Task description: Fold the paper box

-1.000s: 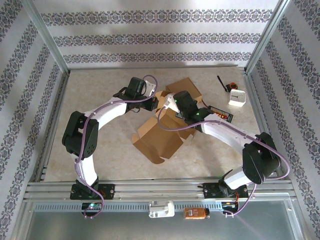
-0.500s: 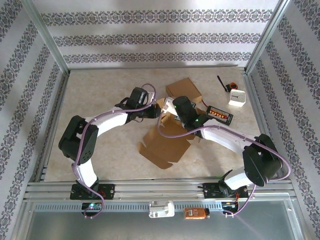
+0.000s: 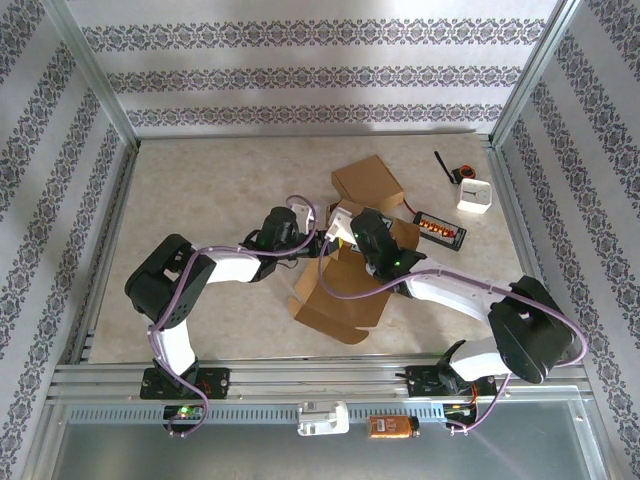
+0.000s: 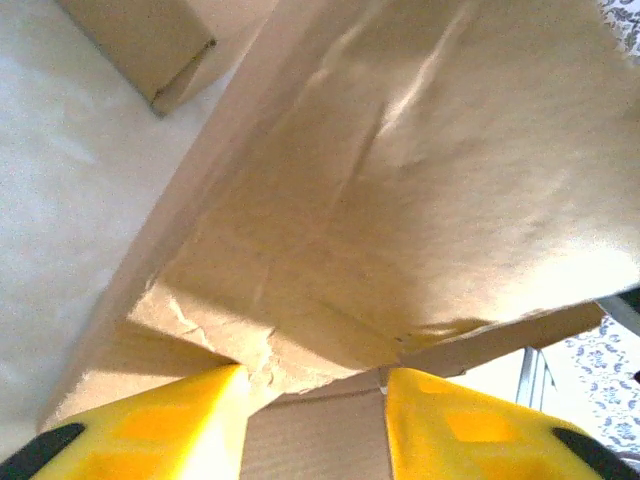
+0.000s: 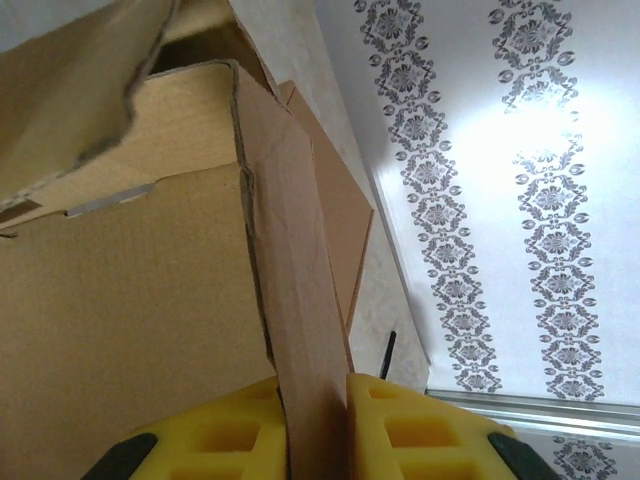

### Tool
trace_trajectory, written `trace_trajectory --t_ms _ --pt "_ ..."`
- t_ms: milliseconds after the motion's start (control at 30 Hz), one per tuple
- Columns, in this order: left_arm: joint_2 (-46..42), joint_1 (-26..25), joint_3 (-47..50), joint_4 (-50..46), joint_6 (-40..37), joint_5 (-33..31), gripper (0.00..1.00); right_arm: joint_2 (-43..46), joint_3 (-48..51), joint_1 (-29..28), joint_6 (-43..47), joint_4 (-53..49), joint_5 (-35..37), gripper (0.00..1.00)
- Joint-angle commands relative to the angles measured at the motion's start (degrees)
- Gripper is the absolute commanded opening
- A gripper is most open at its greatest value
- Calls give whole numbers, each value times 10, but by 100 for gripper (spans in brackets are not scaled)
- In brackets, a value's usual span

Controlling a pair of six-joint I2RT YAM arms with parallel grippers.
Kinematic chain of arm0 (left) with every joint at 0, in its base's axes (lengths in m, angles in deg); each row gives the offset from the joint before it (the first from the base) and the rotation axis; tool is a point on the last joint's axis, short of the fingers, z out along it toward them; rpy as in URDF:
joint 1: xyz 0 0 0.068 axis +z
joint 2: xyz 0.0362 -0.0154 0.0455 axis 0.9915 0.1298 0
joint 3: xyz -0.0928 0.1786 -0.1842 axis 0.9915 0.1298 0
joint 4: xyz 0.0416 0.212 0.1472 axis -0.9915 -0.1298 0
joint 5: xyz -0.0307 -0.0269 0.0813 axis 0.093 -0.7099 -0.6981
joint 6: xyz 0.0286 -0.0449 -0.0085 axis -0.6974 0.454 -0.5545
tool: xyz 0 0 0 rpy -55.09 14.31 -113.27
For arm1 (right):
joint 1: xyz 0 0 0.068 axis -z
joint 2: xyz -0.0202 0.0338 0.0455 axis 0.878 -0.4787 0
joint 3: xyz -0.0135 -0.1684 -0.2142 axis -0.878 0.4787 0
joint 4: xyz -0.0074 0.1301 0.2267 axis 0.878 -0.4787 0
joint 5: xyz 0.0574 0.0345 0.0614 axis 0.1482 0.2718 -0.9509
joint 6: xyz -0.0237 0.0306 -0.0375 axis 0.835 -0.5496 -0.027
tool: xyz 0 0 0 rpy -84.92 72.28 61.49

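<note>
The brown paper box (image 3: 345, 292) lies partly unfolded at the table's middle, its flaps spread toward the near edge. My left gripper (image 3: 312, 243) sits at its left upper side. In the left wrist view the left gripper (image 4: 312, 388) stands open, and a crumpled flap corner (image 4: 262, 366) of the paper box (image 4: 400, 200) hangs just above the gap. My right gripper (image 3: 338, 232) is at the box's far side. In the right wrist view the right gripper (image 5: 315, 390) is shut on an upright wall (image 5: 295, 290) of the box.
A second, folded cardboard box (image 3: 368, 180) lies behind, also seen as the cardboard box (image 4: 150, 40) in the left wrist view. At the right back lie a black device with orange lights (image 3: 440, 228), a white cube (image 3: 475, 195) and a black stick (image 3: 441, 166).
My left gripper has opened and let go of the flap, moving nearer and to the right. The box has slid toward the near edge while the right gripper keeps its hold.
</note>
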Motion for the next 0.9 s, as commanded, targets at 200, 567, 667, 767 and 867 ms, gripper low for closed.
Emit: trace_trajectory --t_ms 200,567,667,767,867 --pt "-94 -11 50 -36 -195 -40 62 51 96 -32 51 78 -34 19" --pt "-190 -9 130 5 -276 20 61 42 121 -46 80 96 -29 19" --pt "-249 -9 128 -107 -385 -65 61 45 122 -47 85 96 -31 19" --pt "-262 -8 104 -203 -490 -133 61 49 123 -45 87 96 -38 19" --pt "-225 -7 56 -272 -575 -135 63 49 123 -45 88 98 -41 19"
